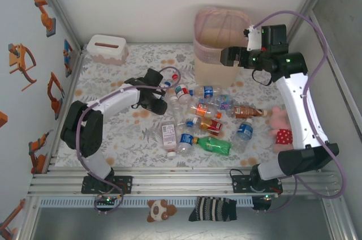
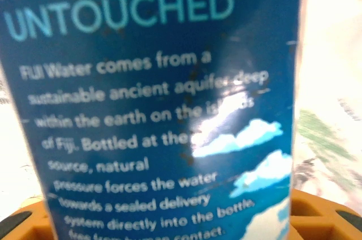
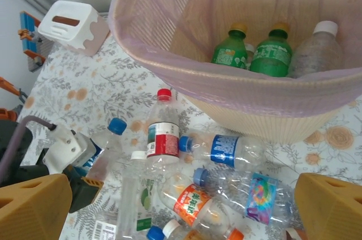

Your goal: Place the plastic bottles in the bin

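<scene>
"Top external first: where's the left gripper [image 1: 163, 94]?"

"Low over the table [image 1: 107, 115], at the left edge of the loose bottles [image 1: 206, 112] scattered across the middle. On my left wrist feed a Fiji bottle [image 2: 164, 110] sits right against the lens. It has a blue label with white print, and it's a bit blurred."

"Pinched?"

"I read it so. The orange pads [image 2: 319, 217] meet the label on both sides at the bottom of the frame, so the jaws are closed on that bottle."

"And the right gripper [image 3: 181, 209]?"

"Spread wide, nothing between its fingers [image 3: 34, 206]. From above I see it at the front rim of the bin [image 1: 199, 28], which stands at the far side of the table, right of centre."

"Anything in the bin?"

"Right wrist looks down into it. Two green bottles [image 3: 271, 53] with yellow caps and a clear bottle [image 3: 317, 53] with a white cap stand side by side, their lower halves hidden by the rim. On the table near its base lie a red-capped bottle [image 3: 163, 132] and a blue-labelled bottle [image 3: 226, 149]."
</scene>
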